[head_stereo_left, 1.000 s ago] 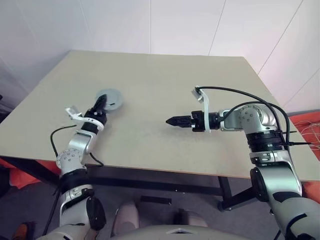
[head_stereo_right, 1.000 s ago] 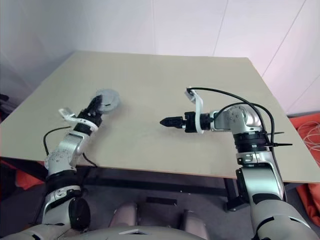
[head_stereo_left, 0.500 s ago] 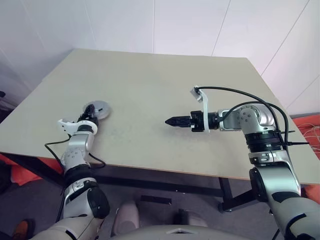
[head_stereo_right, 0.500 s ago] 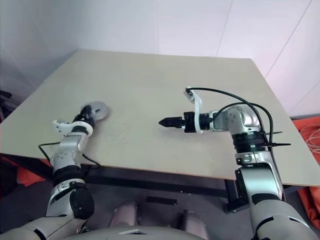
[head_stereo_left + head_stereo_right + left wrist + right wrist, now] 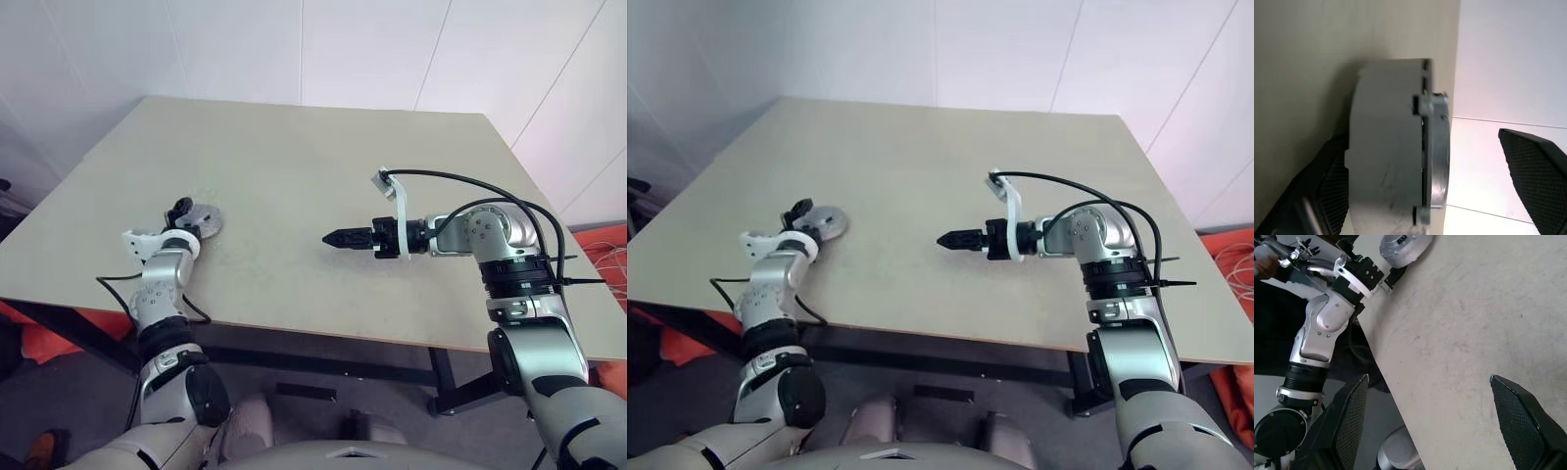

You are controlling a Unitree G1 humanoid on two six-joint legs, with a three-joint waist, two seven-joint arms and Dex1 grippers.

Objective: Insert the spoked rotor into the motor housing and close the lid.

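Assembled motor housing [image 5: 203, 221] on table [image 5: 323, 166], lid [image 5: 1436, 156] seated on top.
Housing: flat near the table's left front edge, between the spread fingers of the left gripper [image 5: 184, 217], which is the nearer arm. Right gripper [image 5: 331, 238]: well right of housing, jaws apart, empty, open tabletop between.

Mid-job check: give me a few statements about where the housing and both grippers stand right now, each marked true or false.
1. The motor housing rests on the table near its left front edge. True.
2. The right gripper holds the spoked rotor. False: its fingers are open with nothing between them, above bare table.
3. The left gripper has its fingers spread either side of the housing. True.
4. The housing lies directly under the right gripper. False: it is well off to the left, at the left gripper.
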